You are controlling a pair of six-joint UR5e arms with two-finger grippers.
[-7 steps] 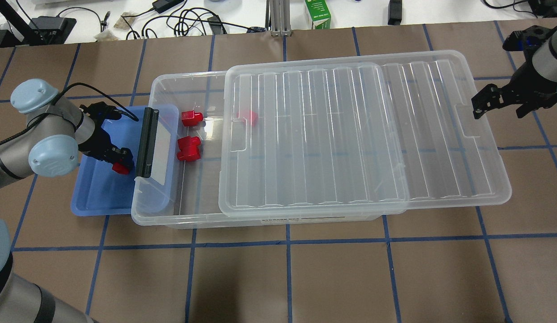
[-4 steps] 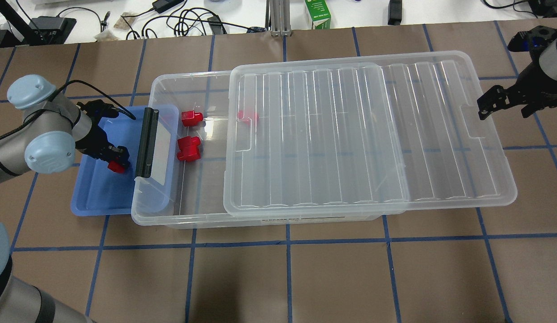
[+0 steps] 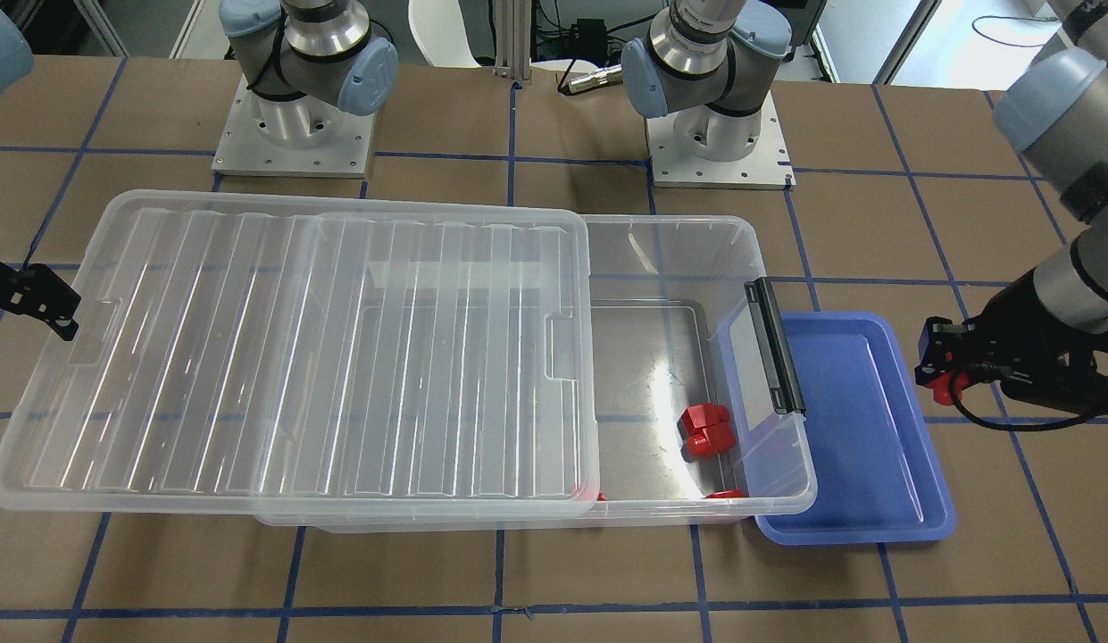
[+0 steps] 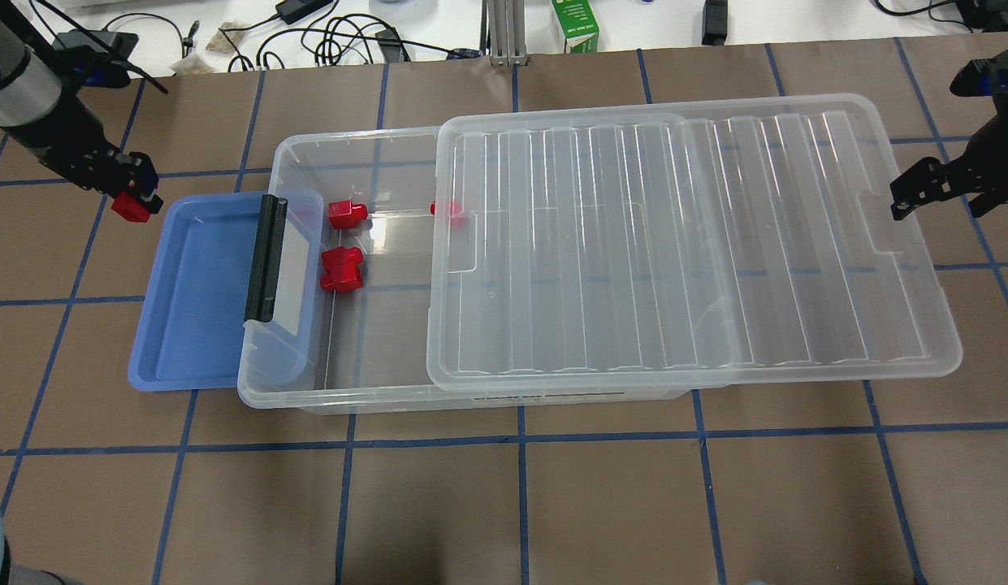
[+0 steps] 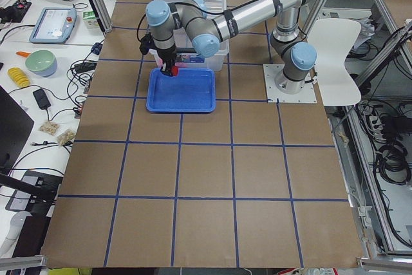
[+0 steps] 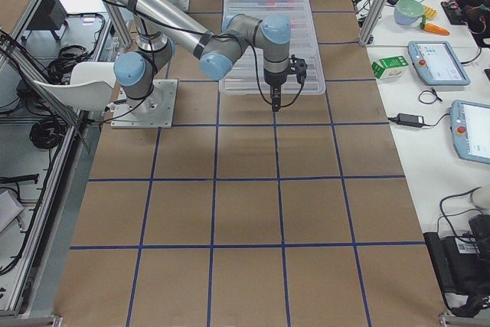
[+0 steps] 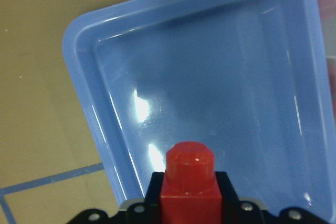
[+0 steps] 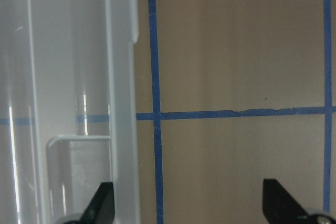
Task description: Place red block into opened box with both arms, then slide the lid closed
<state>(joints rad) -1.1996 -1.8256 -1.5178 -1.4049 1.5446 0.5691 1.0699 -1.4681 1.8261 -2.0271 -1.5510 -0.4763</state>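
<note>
The lid [image 4: 690, 244] now lies farther toward the right gripper [image 4: 942, 199], whose fingers [image 8: 100, 205] stand apart astride its notched end. This widens the opening of the box [image 4: 341, 138], where three red pieces [image 4: 342, 269] lie. The blue tray [image 4: 195, 325] is emptied. The left gripper [image 4: 130, 191], clamped on the red block [image 4: 131, 206], holds it above the tray's corner.

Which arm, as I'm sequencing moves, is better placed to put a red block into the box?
Left. The left fingers are shut on the small red plastic block on the clear plastic box's open side; the right fingers stand open at the ridged clear lid's far end.
</note>
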